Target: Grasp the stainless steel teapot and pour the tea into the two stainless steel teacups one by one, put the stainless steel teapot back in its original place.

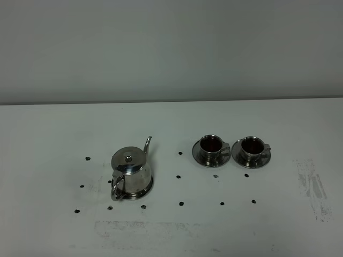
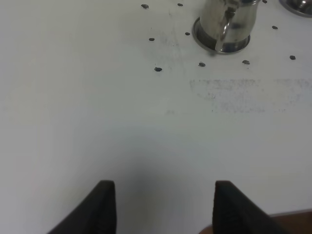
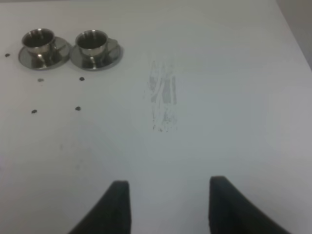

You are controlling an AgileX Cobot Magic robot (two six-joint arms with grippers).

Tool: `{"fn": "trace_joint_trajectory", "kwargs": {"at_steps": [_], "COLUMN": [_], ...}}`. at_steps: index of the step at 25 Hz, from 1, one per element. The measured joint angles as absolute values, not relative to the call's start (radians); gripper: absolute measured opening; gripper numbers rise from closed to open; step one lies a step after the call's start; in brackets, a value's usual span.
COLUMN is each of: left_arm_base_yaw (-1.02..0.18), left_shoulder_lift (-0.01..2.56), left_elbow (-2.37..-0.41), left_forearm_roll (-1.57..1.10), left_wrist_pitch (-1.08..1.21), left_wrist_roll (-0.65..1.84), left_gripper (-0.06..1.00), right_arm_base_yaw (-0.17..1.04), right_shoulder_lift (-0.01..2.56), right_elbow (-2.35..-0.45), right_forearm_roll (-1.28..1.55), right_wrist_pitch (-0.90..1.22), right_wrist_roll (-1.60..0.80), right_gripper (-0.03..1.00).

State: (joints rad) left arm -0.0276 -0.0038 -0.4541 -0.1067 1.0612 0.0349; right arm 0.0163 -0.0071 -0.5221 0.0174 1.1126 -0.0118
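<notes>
Exterior high view gives you the teapot (image 1: pixel 130 174) on its round disc (image 1: pixel 148 188) at about 8 o'clock on the tabletop (image 1: pixel 53 139), handle toward you, with the two teacups (image 1: pixel 231 149) on saucers at about 3 o'clock and already looking dark inside, yet neither arm appears there. Only the wrist views show the left tool (image 2: pixel 163 207) and right tool (image 3: pixel 168 204), each spread apart, holding nothing, well short of the steelware. Your risk is a glancing grip on the slick loop handle, letting the pot swing and spill.
</notes>
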Motion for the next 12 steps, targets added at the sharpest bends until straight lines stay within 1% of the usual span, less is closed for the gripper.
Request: {"fn": "trace_joint_trajectory", "kwargs": {"at_steps": [12], "left_arm_base_yaw": [-0.028], "left_shoulder_lift": [-0.004], "left_elbow": [-0.454], "left_forearm_roll": [-0.107], "left_wrist_pitch": [1.061], "left_wrist_roll": [0.035], "left_gripper": [0.47], "right_arm_base_yaw": [0.016], "right_shoulder_lift": [-0.007], "right_elbow": [-0.522], "right_forearm_roll": [0.017], "right_wrist_pitch": [1.113], "right_wrist_roll": [-0.012], "right_gripper": [0.37]}}
